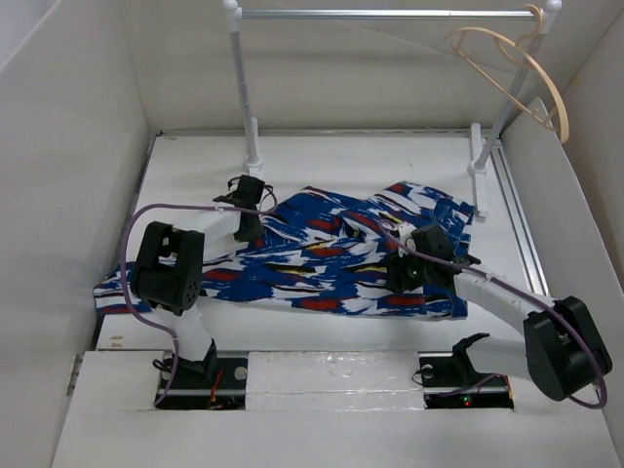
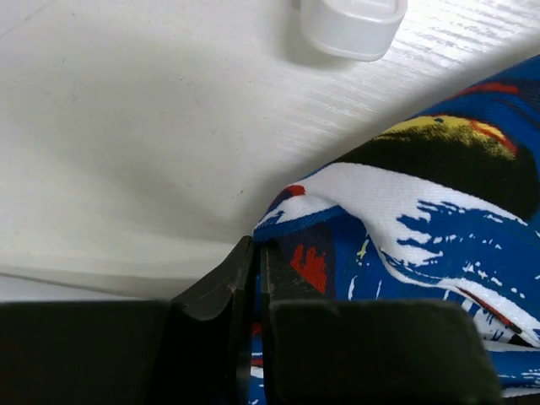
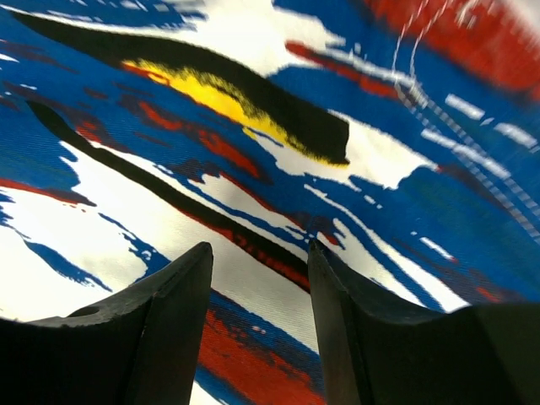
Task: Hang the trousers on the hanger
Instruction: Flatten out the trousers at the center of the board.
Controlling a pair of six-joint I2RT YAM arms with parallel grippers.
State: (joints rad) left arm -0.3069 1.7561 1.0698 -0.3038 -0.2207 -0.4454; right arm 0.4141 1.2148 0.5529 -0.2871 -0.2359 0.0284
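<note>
The blue, white, red and black trousers (image 1: 322, 258) lie spread flat across the middle of the table. My left gripper (image 1: 249, 216) sits at their far left edge, and in the left wrist view it (image 2: 256, 246) is shut on a fold of the trousers (image 2: 422, 219), with fabric showing between the jaws. My right gripper (image 1: 405, 265) is low over the right part of the cloth. In the right wrist view it (image 3: 257, 253) stands open above the trousers (image 3: 253, 126), nothing between its fingers. The pale wooden hanger (image 1: 517, 68) hangs at the right end of the rail.
A grey metal rail (image 1: 390, 14) on white posts (image 1: 244, 88) crosses the back of the table. One post's white foot (image 2: 353, 25) stands just beyond the left gripper. White walls close in the table's left and right sides.
</note>
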